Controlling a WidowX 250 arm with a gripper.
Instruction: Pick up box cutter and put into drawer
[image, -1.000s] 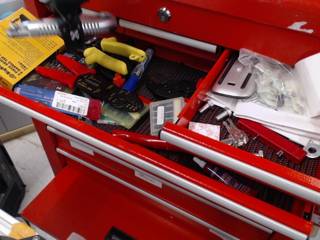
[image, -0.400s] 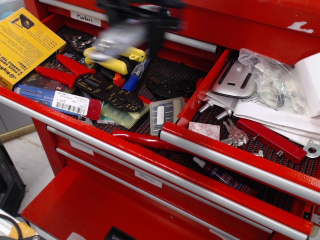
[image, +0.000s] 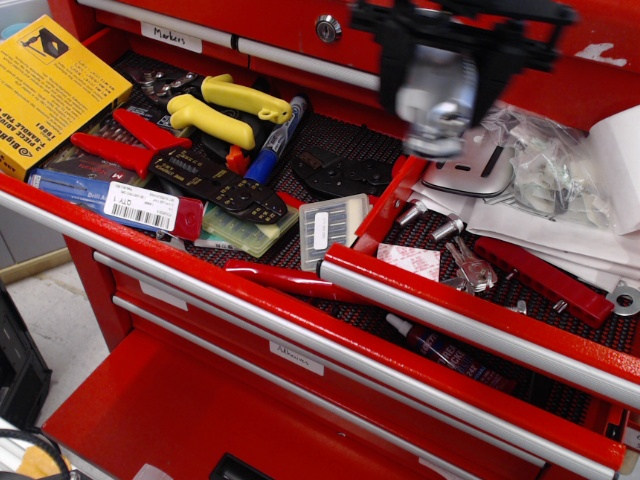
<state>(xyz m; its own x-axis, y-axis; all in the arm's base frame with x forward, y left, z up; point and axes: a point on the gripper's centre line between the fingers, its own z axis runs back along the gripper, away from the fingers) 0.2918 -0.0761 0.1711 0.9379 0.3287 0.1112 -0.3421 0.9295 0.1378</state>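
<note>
Now carried across: silver-grey metal box cutter (image: 437, 105), blurred with motion, clamped in black pincer (image: 452, 60) and hanging above the divider edge of the narrower red metal drawer (image: 480, 300) with mesh liner, keys and papers. A second ago held far left, over the yellow cardboard box (image: 50, 80); then above the yellow-handled pliers (image: 215, 108). Transfer nearly done; lowering and release probably next, judging by position.
</note>
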